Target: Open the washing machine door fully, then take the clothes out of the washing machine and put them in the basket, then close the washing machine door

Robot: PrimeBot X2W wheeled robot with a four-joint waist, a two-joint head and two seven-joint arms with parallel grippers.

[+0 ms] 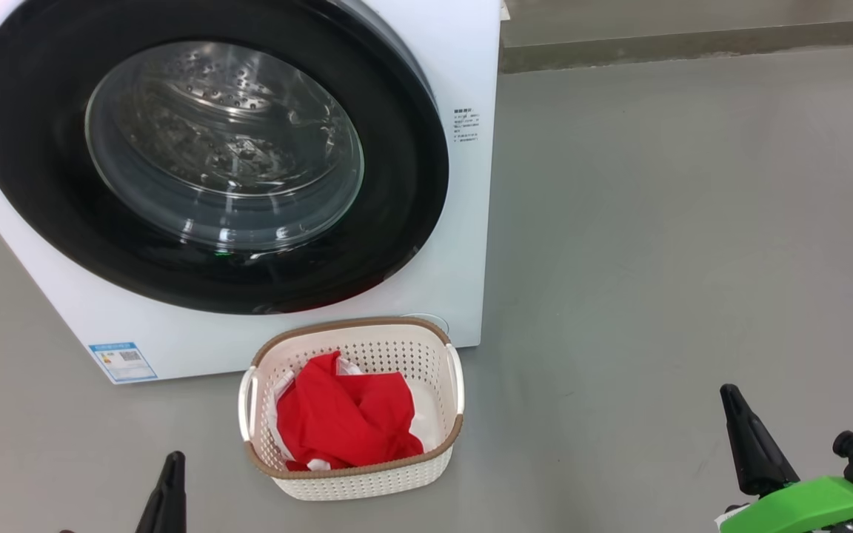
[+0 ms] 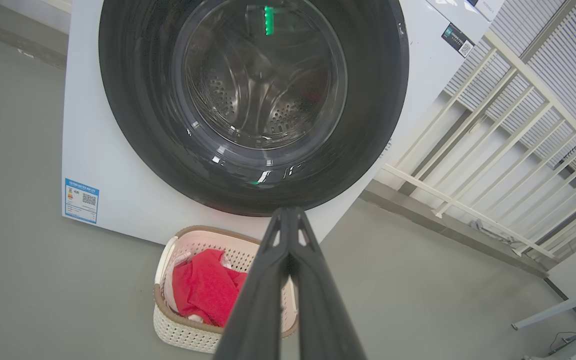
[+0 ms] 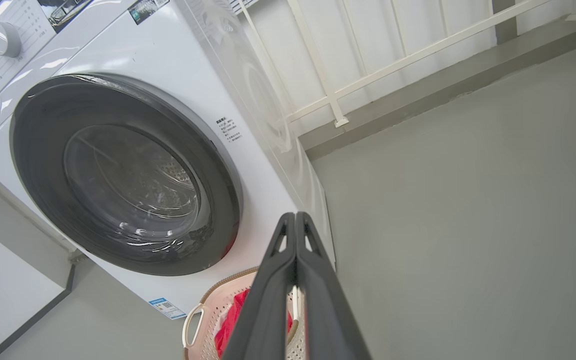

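The washing machine (image 1: 463, 222) stands white and boxy on the floor, its door (image 1: 41, 148) shut flush against the front; steel drum shows through the glass. On the floor in front sits the basket (image 1: 367, 477), with the red clothes (image 1: 345, 422) inside it. My left gripper (image 1: 172, 463) is shut and empty at the lower left, short of the basket; in the left wrist view its tips (image 2: 288, 212) meet below the door (image 2: 133, 100). Low at the right, well clear of the basket, my right gripper (image 1: 728, 394) is shut and empty, its tips (image 3: 294, 216) together.
Grey floor (image 1: 656, 222) spreads to the right of the machine. A low concrete kerb (image 1: 693, 48) runs along the back, with a cream railing (image 2: 493, 150) behind it. A blue label (image 1: 122, 361) marks the machine's lower left corner.
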